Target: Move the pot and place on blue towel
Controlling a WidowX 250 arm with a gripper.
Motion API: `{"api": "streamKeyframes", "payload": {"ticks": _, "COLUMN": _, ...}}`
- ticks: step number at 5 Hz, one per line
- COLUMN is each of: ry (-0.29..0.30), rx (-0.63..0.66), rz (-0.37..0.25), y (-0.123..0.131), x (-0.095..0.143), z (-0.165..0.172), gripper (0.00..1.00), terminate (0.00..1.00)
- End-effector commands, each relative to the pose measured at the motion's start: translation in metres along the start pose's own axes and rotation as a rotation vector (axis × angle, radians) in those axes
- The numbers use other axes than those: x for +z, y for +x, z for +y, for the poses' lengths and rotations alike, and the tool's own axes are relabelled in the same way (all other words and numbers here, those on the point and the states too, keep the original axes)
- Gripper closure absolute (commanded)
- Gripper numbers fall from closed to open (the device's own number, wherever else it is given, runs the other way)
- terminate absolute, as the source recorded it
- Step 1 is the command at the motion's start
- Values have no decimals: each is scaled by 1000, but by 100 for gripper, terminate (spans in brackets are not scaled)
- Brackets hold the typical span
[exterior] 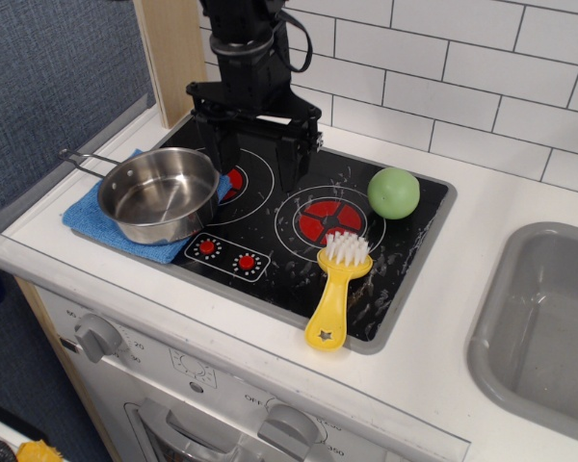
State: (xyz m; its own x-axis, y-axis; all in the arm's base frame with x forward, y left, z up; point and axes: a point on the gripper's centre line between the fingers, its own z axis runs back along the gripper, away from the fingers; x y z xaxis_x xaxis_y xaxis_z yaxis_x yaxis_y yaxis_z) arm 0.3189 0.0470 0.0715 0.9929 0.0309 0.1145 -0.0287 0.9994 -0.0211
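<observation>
The shiny steel pot (pixel 157 195) rests on the blue towel (pixel 93 222) at the left edge of the black toy stovetop (pixel 279 241). Its thin wire handle (pixel 89 158) points back left. My gripper (pixel 256 159) hangs above the stovetop just right of the pot, apart from it. Its two black fingers (pixel 291 159) are spread wide and hold nothing.
A green ball (pixel 393 192) sits on the stovetop's back right. A yellow brush (pixel 334 289) with white bristles lies at the front right of the stovetop. A grey sink (pixel 544 322) is at the right. White tiled wall behind, knobs along the front.
</observation>
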Motion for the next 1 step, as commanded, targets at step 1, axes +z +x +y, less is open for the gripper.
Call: {"api": "streamKeyframes", "payload": {"ticks": 1, "ry": 4, "rx": -14, "rz": -37, "y": 0, "x": 11, "z": -4, "gripper": 0, "terminate": 100}}
